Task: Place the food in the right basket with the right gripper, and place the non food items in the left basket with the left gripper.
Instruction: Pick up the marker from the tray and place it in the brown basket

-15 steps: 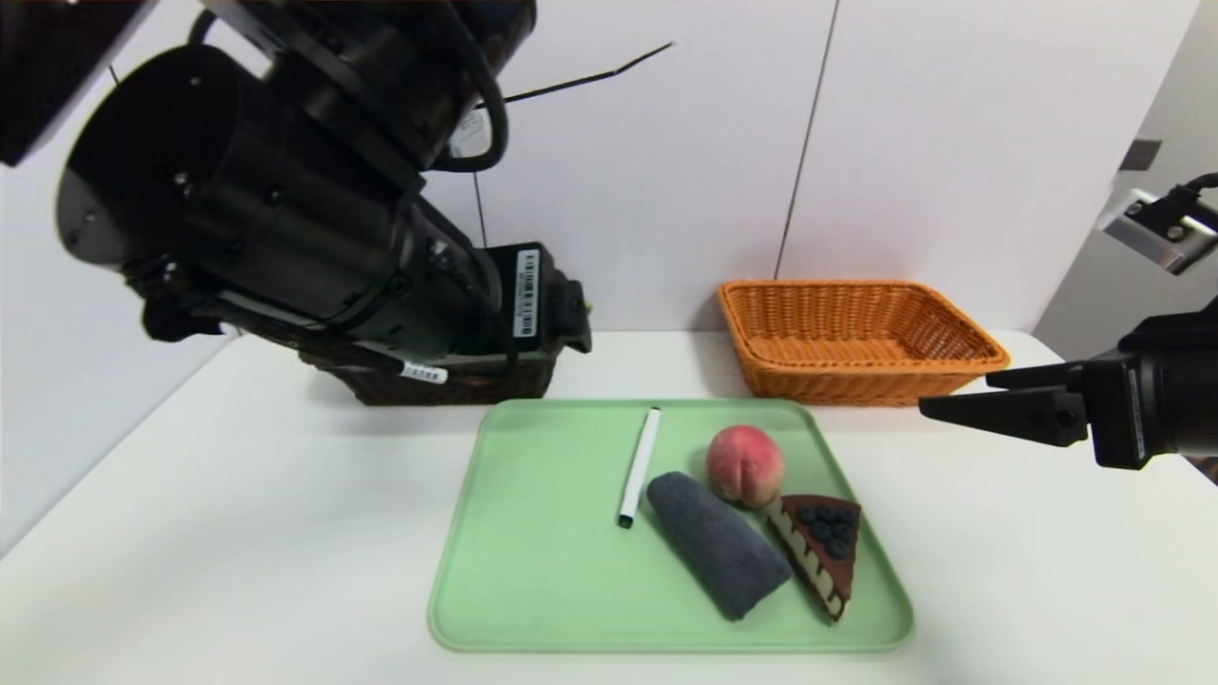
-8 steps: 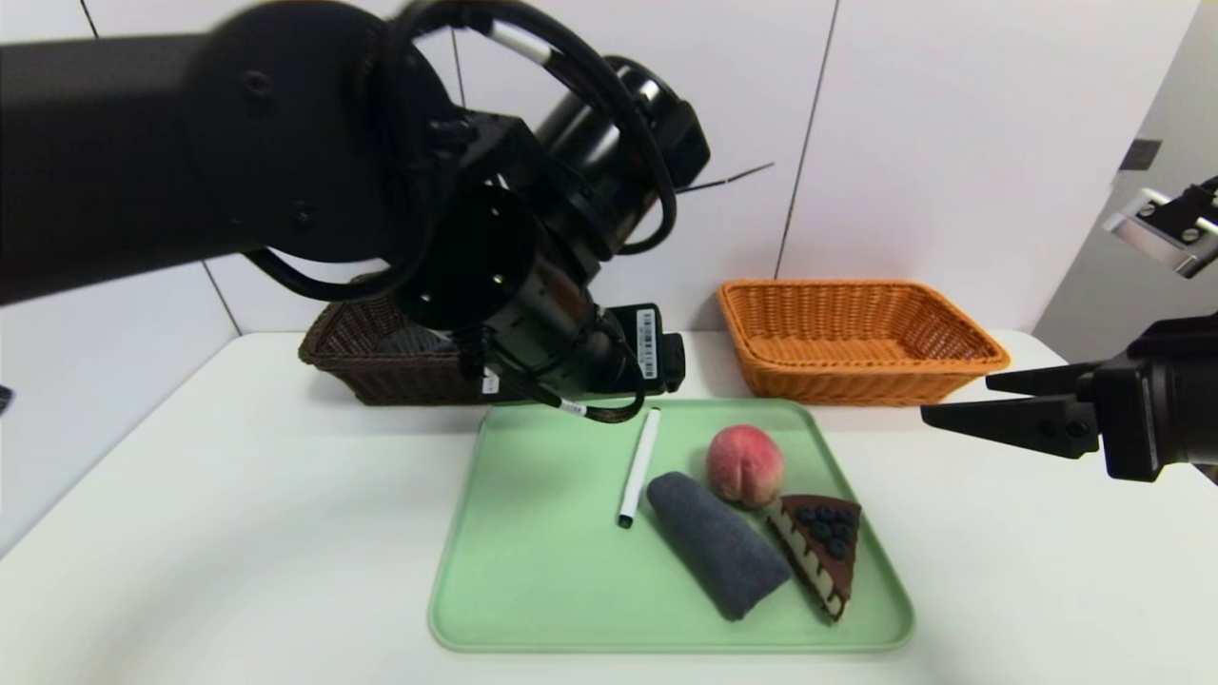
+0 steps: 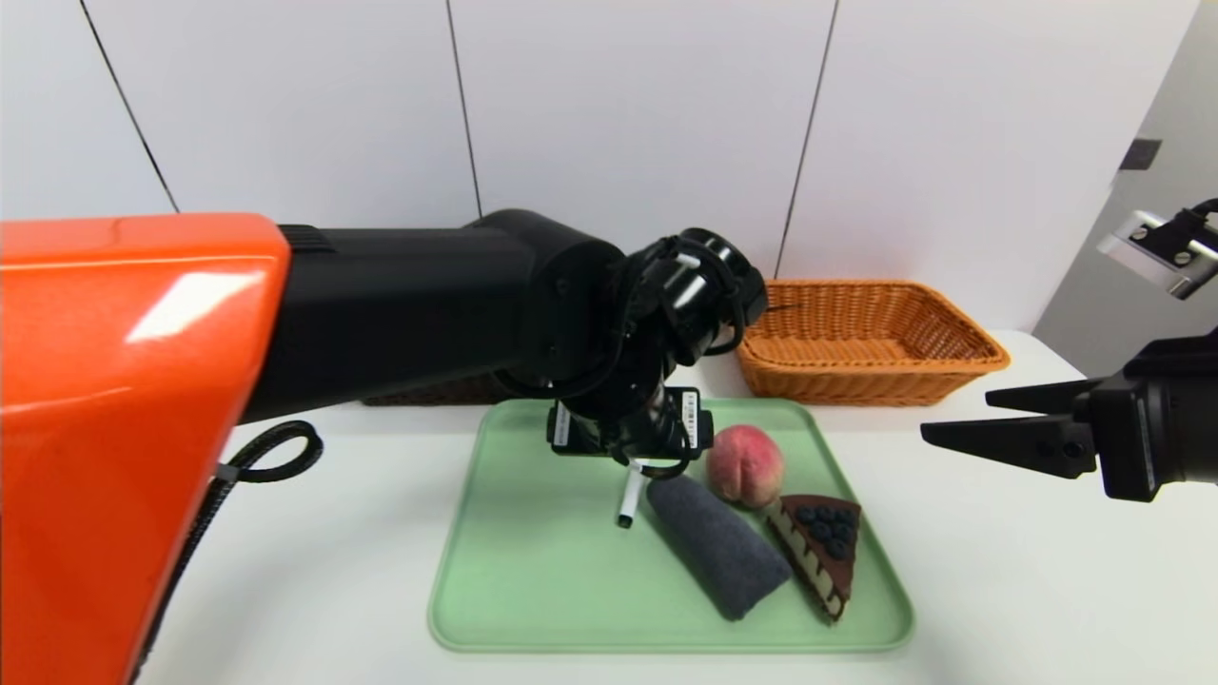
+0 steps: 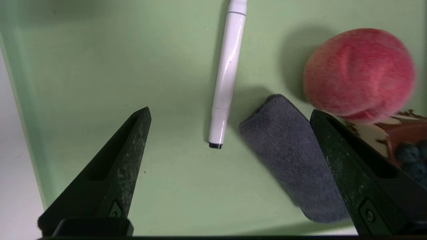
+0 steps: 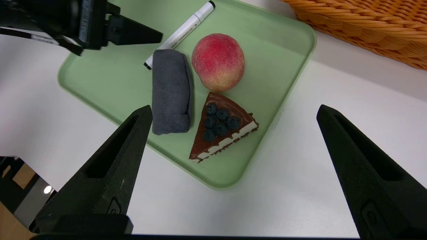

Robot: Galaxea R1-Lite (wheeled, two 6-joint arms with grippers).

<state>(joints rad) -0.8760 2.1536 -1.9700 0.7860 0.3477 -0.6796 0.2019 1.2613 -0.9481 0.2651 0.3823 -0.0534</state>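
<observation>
While the tray holds four things, both arms are empty-handed.
Left gripper (image 4: 230,116): fingers spread wide, holding nothing, hanging over the slim white marker pen (image 3: 629,497) at the pale green plastic tray's (image 3: 533,590) centre.
Rolled grey cloth (image 3: 718,557): at the pen's 4 o'clock.
Pink peach (image 3: 745,463): at 2 o'clock on the tray, touching the cloth.
Chocolate cake wedge topped with blueberries (image 3: 820,550): at 4 o'clock.
Right gripper (image 3: 990,419): fingers wide apart, empty, hovering over the white worktop (image 3: 1028,590) at the tray's 3 o'clock.
Orange wicker basket (image 3: 856,338): at the tray's 1 o'clock.
</observation>
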